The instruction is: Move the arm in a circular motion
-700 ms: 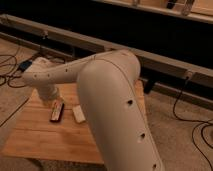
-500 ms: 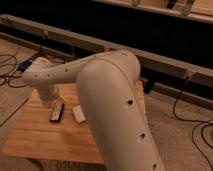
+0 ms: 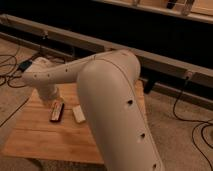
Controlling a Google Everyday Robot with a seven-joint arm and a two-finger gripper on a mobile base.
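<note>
The cream-white arm (image 3: pixel 107 95) fills the middle of the camera view. Its thick upper segment rises from the lower right, and the forearm (image 3: pixel 60 74) reaches left over a wooden table (image 3: pixel 45 137). The gripper (image 3: pixel 50 94) hangs down from the forearm's left end, low over the back left of the table. It is just behind a dark reddish bar (image 3: pixel 56 111). Nothing shows in the gripper.
A small white block (image 3: pixel 78 113) lies next to the bar on the table. Cables run across the carpet at the left (image 3: pixel 12 65) and right (image 3: pixel 197 125). A long dark low wall with a pale rail (image 3: pixel 165 62) runs behind the table.
</note>
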